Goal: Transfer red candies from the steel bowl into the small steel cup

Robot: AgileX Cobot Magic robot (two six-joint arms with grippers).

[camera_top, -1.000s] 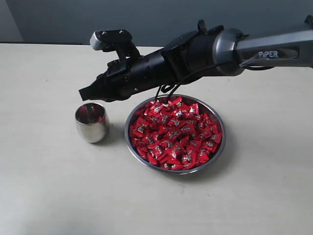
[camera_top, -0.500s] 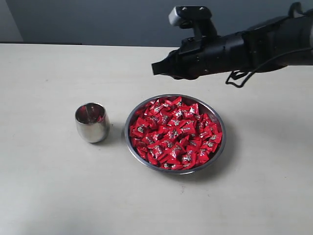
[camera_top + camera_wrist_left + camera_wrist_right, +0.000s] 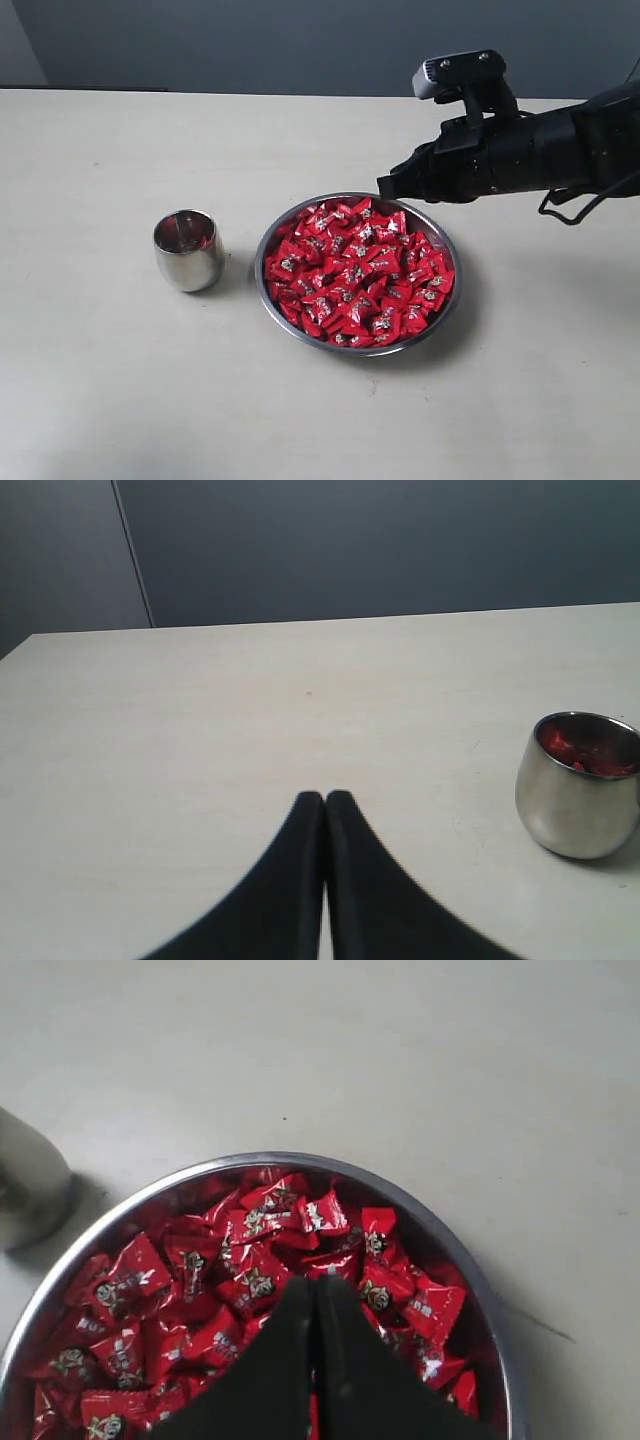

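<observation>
Pale tabletop (image 3: 100, 380): red candies (image 3: 357, 270) in steel bowl (image 3: 360, 349), perhaps some in small steel cup (image 3: 188, 262); pincers (image 3: 325, 798) (image 3: 315, 1285) together.

The right arm (image 3: 560, 150) is reaching in almost level, with its camera mount (image 3: 462, 70) sitting above and behind the fingers (image 3: 285, 1345). The right gripper (image 3: 386, 187) is pressing those two black fingers flat together. The left gripper (image 3: 325, 800) is likewise holding its fingertips (image 3: 308, 808) closed against each other, pointing forward.
</observation>
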